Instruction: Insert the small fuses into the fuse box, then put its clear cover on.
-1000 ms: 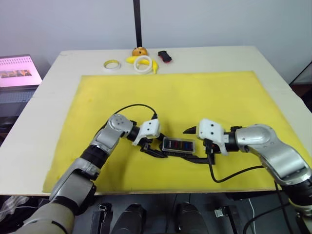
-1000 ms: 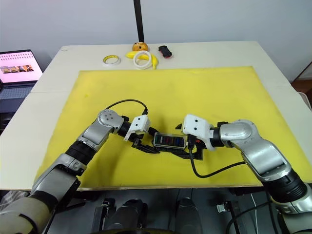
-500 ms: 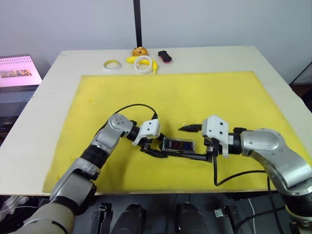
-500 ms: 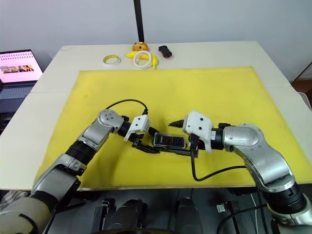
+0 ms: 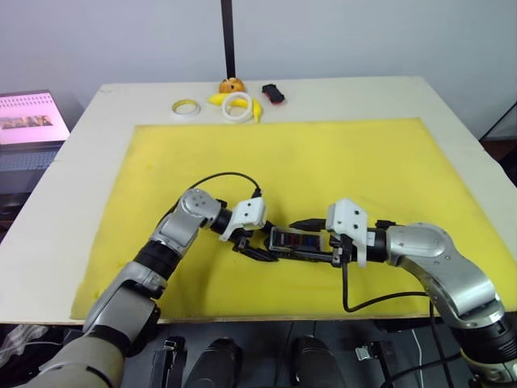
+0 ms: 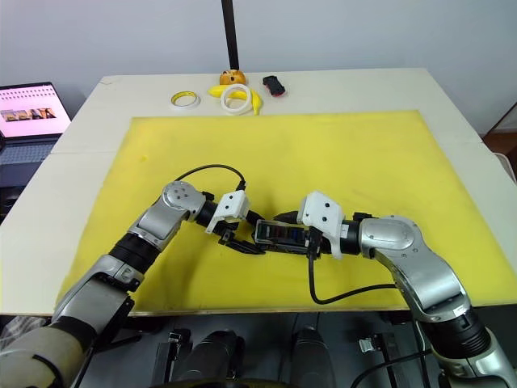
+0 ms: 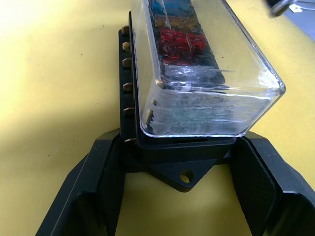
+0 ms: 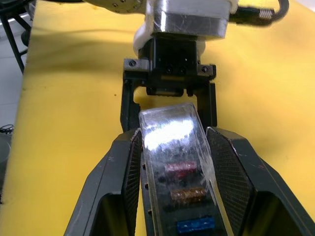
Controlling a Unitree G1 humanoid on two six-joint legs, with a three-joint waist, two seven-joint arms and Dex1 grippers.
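The black fuse box lies near the front middle of the yellow mat. The clear cover sits on top of it, and through it I see small fuses, among them red, brown and blue. My left gripper is shut on the box's left end, its fingers pressed against the black base. From the right, my right gripper reaches over the box. Its pads close against both long sides of the cover.
At the table's far edge lie two tape rings, a banana, an orange toy and a small black and red car. A laptop stands off the table to the left. A black pole rises behind.
My right gripper drew back to the right, then moved left again over the box, and its wide-open fingers narrowed onto the cover. The left gripper and box have stayed put.
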